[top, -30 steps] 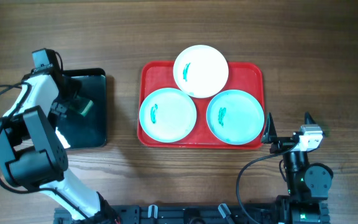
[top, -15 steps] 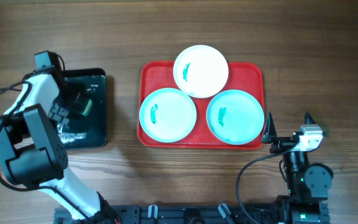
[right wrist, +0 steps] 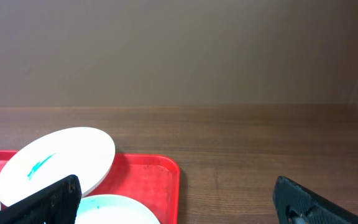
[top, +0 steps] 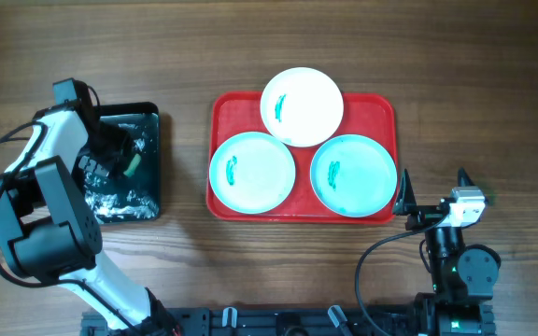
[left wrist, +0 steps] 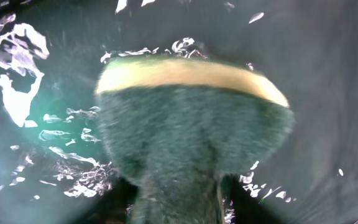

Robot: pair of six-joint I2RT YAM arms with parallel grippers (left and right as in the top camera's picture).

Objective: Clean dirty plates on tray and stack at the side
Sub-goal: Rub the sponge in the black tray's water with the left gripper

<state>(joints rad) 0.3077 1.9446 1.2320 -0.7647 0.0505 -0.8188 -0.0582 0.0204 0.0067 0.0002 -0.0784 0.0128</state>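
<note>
The red tray (top: 384,110) holds three plates, each with a teal smear. The white plate (top: 302,105) rests at the back, leaning on the two pale cyan plates (top: 252,172) (top: 354,175). My left gripper (top: 124,161) is shut on a green and yellow sponge (left wrist: 191,130) and holds it down in the water of the black tray (top: 148,191). My right gripper (top: 432,191) is open and empty, resting just right of the red tray. In the right wrist view the white plate (right wrist: 58,158) and the red tray's corner (right wrist: 163,180) show.
The black tray stands left of the red tray and its water is rippled with bright glints. The wooden table (top: 474,84) runs all around. The arm bases and cables sit along the front edge.
The left gripper has pushed the sponge lower into the black tray. The water surface went from smooth to rippled with white glints. The right arm and the plates have not moved.
</note>
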